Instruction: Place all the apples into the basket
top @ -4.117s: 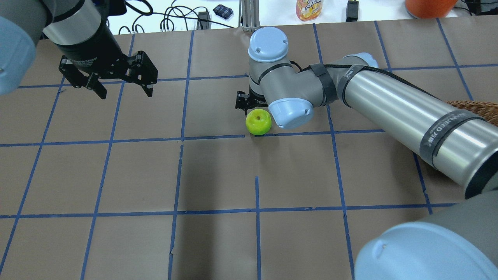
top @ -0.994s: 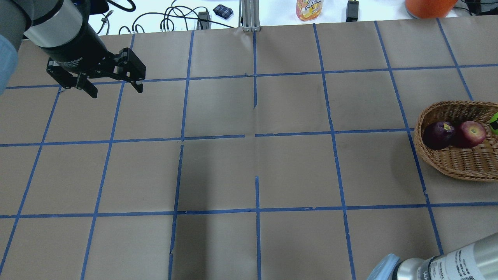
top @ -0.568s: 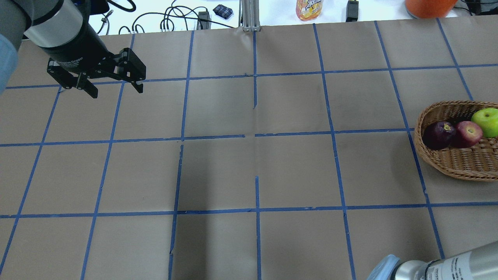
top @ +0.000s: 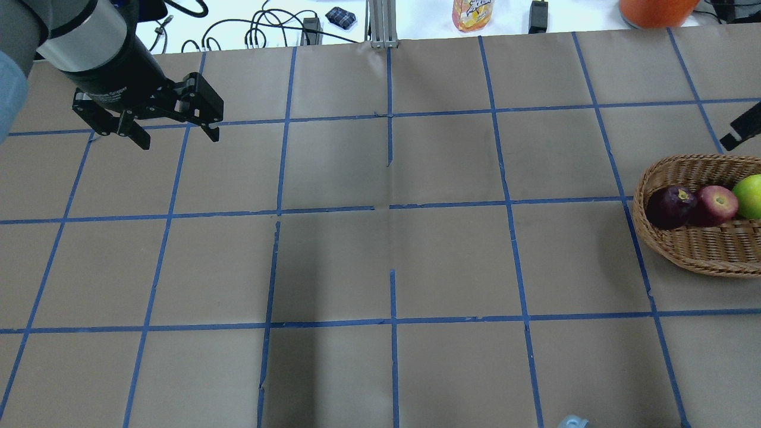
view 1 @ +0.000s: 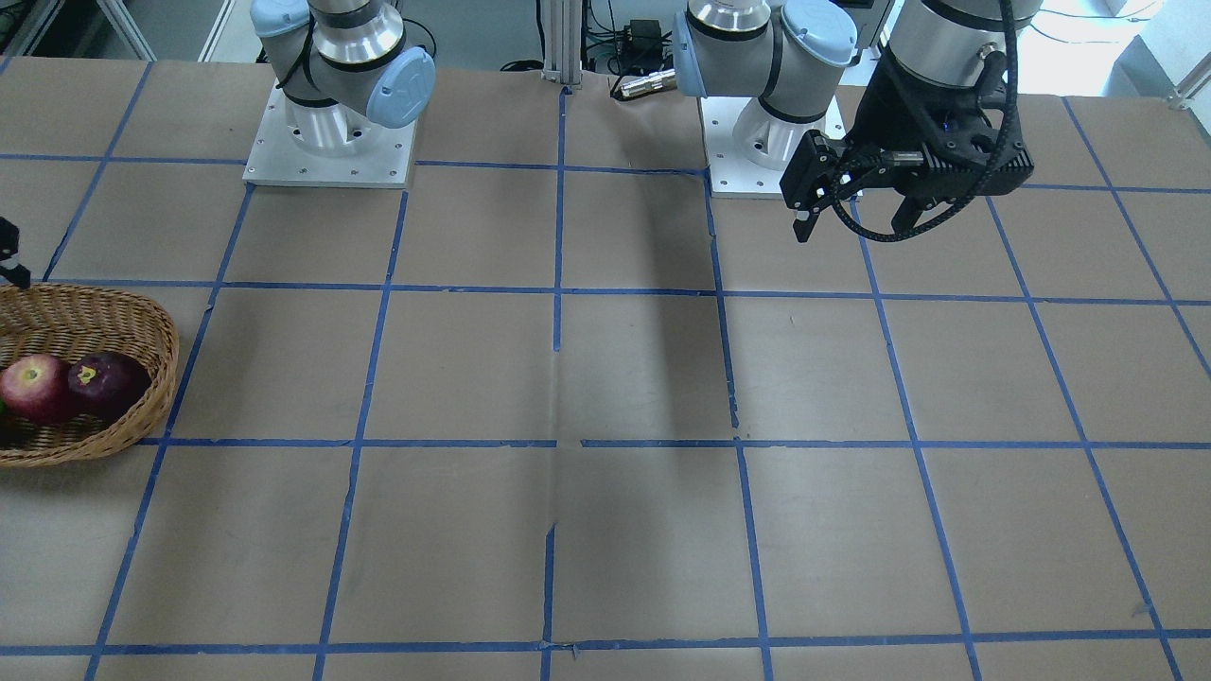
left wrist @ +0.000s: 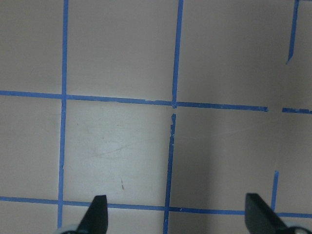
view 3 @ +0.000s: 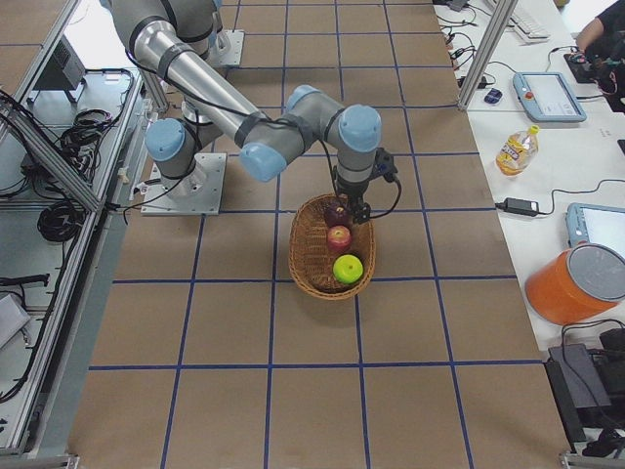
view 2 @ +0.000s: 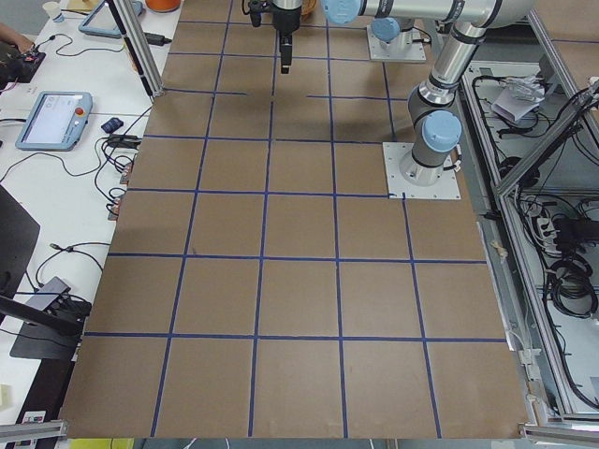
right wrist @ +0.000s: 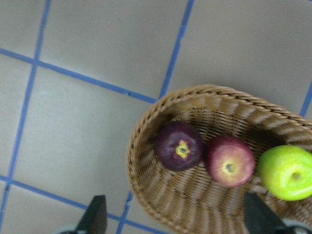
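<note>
Right hand — one basket, three apples

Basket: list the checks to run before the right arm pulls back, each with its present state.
1. Purple apple inside basket: ok.
2. Red apple inside basket: ok.
3. Green apple inside basket: ok.
4. Right pincer open and empty: ok.
5. Right pincer high enough to clear the basket rim: ok.
6. Left pincer open, empty, far from basket: ok.
</note>
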